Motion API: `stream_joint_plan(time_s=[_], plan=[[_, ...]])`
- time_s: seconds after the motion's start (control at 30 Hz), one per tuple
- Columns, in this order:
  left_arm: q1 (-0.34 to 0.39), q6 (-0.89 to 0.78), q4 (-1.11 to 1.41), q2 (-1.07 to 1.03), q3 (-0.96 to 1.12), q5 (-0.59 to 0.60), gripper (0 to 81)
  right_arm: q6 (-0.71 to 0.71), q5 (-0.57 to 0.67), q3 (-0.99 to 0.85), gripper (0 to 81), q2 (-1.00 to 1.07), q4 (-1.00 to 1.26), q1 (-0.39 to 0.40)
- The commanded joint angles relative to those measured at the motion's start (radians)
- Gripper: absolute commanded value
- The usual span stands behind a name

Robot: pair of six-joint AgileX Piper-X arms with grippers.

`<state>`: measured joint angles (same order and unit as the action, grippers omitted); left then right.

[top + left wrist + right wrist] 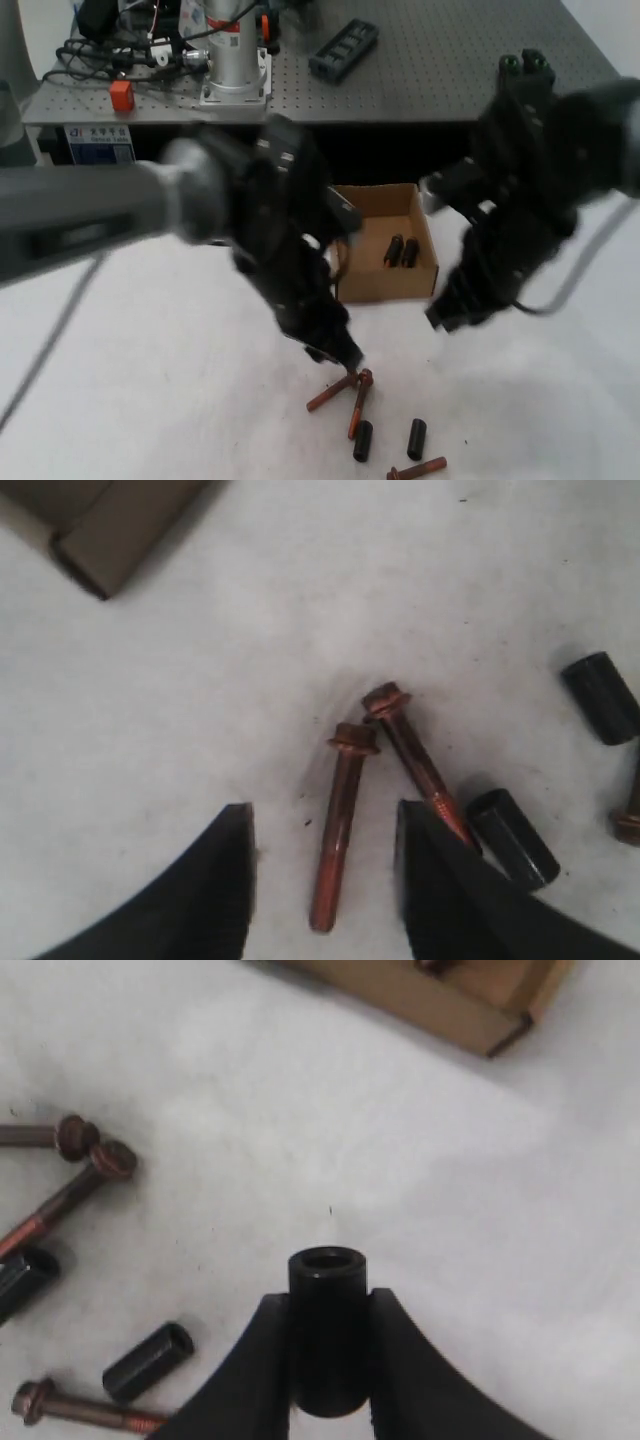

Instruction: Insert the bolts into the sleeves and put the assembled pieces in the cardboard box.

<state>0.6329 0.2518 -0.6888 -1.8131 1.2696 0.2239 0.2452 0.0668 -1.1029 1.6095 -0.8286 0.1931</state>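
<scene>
The left gripper (pixel 325 825) has its black fingers spread wide on either side of a copper-coloured flanged bolt (pixel 338 830), which lies on the white surface (pixel 200 680). A second copper bolt (pixel 410 750) lies just beside it, with a short black cylindrical sleeve (pixel 512 838) near its tip. The right gripper (pixel 330 1305) is clamped on another black sleeve (pixel 327 1285), bore facing outward. The open brown cardboard box (pixel 385 285) sits behind, with two dark pieces (pixel 402 250) inside. A blue label (pixel 95 135) on the rear bench has print too small to read.
</scene>
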Motion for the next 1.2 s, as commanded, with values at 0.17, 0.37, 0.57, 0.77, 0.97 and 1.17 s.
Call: stream_joint_plan(time_s=[0.17,0.37,0.57,0.77,0.97,1.17], plan=[[0.038,0.135,-0.138,-0.182,0.182,-0.047,32.7,-0.059,0.026,0.27,1.8,-0.237,0.032,-0.064],[0.038,0.183,-0.147,-0.221,0.185,-0.063,32.7,-0.059,0.026,0.311,1.8,-0.279,0.032,-0.074],[0.038,0.2,-0.14,-0.256,0.185,-0.063,26.7,-0.059,0.026,0.311,1.8,-0.279,0.034,-0.074],[0.043,0.199,-0.116,-0.27,0.185,-0.062,10.8,-0.059,0.026,0.311,1.8,-0.279,0.034,-0.074],[0.043,0.105,-0.1,-0.227,0.185,-0.054,0.6,-0.059,0.075,0.316,1.8,-0.288,0.048,-0.074],[-0.01,-0.104,-0.011,-0.079,0.149,0.061,0.6,-0.176,0.357,0.424,1.9,-0.366,0.209,-0.067]])
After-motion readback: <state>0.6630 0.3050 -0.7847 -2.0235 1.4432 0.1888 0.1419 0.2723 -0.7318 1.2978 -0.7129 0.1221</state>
